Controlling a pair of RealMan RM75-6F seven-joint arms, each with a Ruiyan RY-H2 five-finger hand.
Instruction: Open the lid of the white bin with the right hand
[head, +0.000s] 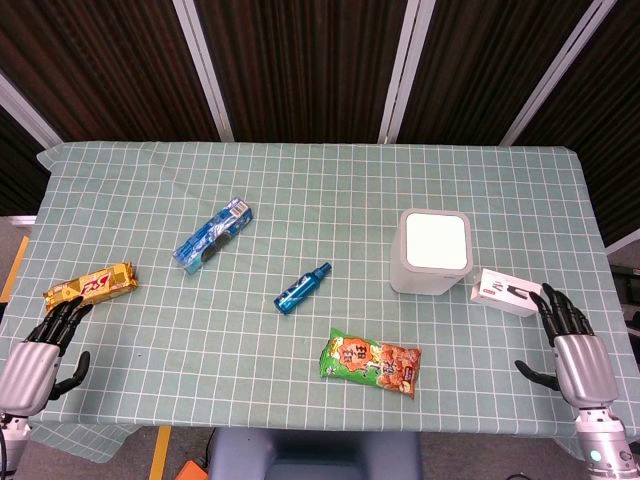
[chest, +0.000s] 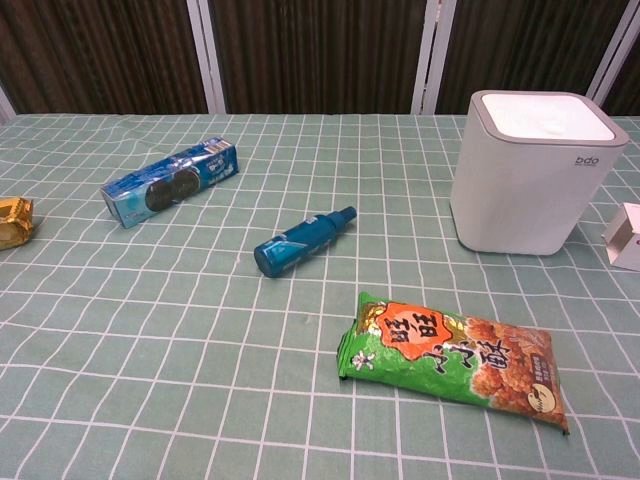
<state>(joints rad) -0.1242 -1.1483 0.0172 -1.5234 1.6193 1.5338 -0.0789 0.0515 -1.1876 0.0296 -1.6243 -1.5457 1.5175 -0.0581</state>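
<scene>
Nearest us in the chest view lies the green snack bag (chest: 455, 360), flat on the table (chest: 150, 330), its orange panel facing up. Beyond it we list a blue spray bottle (chest: 303, 241) on its side, a blue biscuit pack (chest: 170, 182) further left, and a gold wrapper (chest: 13, 221) cut by the left edge.

Task item: the white bin (chest: 530, 172) stands upright at the right of the table, and its lid (chest: 541, 114) sits flat and flush in its grey rim. We judge the task not yet begun; reaching, contact and lifting all remain.

Our right hand (head: 572, 345) rests at the near right edge of the table, fingers spread and holding nothing, well apart from the bin. Our left hand (head: 42, 345) lies at the near left edge, likewise spread and empty, its fingertips near the gold wrapper.

Room for moving: a white carton (head: 506, 291) lies between the right hand and the bin, just beside the bin's right side. We judge that an approach should pass above it or skirt it. Open cloth lies behind the bin, and the snack bag sits forward of it on the left. The right table edge runs close beside the hand, leaving little margin outward.
</scene>
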